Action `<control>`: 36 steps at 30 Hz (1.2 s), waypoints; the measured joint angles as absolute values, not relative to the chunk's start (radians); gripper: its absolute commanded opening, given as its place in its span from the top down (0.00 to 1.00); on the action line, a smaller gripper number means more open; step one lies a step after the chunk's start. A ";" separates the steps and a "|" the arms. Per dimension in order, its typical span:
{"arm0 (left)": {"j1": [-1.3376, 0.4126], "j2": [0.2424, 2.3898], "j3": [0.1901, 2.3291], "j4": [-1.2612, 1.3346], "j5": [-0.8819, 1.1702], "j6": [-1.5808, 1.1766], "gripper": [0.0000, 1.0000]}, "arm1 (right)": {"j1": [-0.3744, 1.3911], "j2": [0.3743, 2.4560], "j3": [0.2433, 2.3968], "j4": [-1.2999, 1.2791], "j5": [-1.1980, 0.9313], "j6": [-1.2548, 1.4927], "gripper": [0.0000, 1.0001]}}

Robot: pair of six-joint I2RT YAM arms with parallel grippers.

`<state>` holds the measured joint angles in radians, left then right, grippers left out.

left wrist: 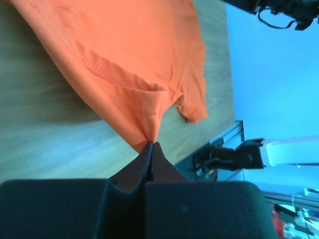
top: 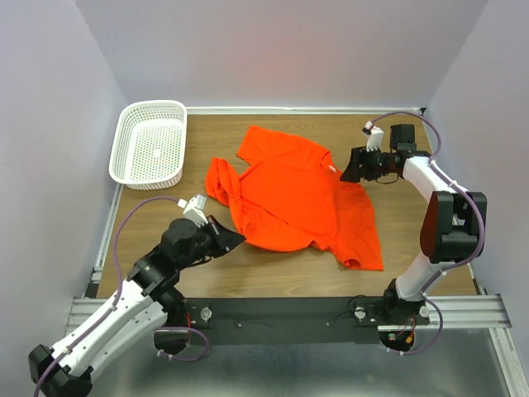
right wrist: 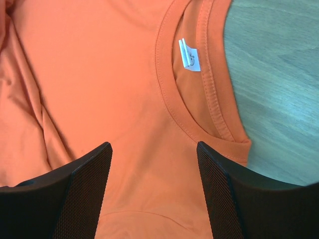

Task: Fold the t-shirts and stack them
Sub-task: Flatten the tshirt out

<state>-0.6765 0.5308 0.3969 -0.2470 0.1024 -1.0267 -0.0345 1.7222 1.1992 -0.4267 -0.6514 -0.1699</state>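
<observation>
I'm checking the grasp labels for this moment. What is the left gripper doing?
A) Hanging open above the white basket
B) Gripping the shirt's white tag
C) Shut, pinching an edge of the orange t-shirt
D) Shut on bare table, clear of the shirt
C: in the left wrist view the left gripper is shut, and the orange t-shirt is drawn to a point that ends pinched between its tips.

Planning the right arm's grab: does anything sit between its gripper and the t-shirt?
Nothing visible does. The right gripper, jaws open, faces bare orange t-shirt fabric beside the collar, with only the white tag nearby.
</observation>
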 measured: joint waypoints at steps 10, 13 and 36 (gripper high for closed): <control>-0.681 0.316 0.499 -0.661 0.128 -1.118 1.00 | -0.035 1.722 1.195 -0.427 -0.670 -0.193 0.23; -0.683 0.296 0.577 -0.748 0.128 -1.126 1.00 | -0.034 1.736 1.200 -0.430 -0.671 -0.196 0.23; -0.683 0.278 0.550 -0.798 0.130 -1.126 1.00 | 0.120 2.296 1.797 -0.525 -0.614 -0.101 0.25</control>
